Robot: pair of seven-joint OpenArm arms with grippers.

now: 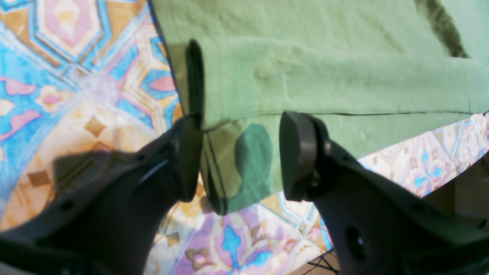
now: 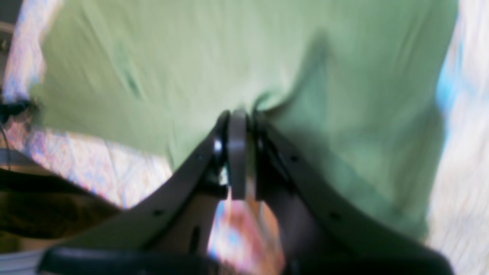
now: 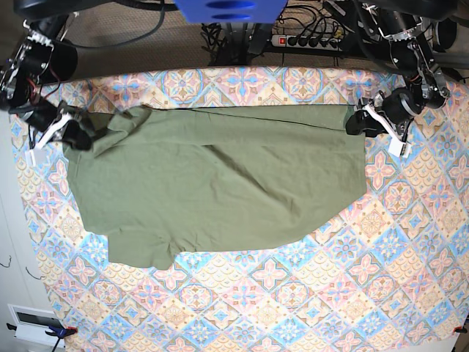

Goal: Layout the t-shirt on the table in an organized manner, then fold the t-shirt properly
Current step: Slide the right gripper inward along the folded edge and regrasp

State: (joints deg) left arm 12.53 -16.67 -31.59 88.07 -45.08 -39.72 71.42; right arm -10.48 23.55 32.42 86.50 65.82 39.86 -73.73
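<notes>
The olive-green t-shirt (image 3: 220, 183) lies spread across the patterned table (image 3: 330, 293), wrinkled near the middle and bunched at its far left corner. My right gripper (image 3: 75, 132) sits at that left corner. In the blurred right wrist view the right gripper (image 2: 238, 114) is shut, with the t-shirt (image 2: 191, 57) puckered at its tips. My left gripper (image 3: 359, 119) is at the shirt's far right corner. Seen from the left wrist, the left gripper (image 1: 244, 156) stands open, and a folded corner of the t-shirt (image 1: 324, 76) lies between its fingers (image 1: 301, 156) over the table (image 1: 57, 76).
A power strip with cables (image 3: 308, 40) lies beyond the table's far edge. A white box (image 3: 33, 323) sits on the floor at the near left. The table's edge shows close to the left gripper, with dark floor (image 1: 462, 191) past it.
</notes>
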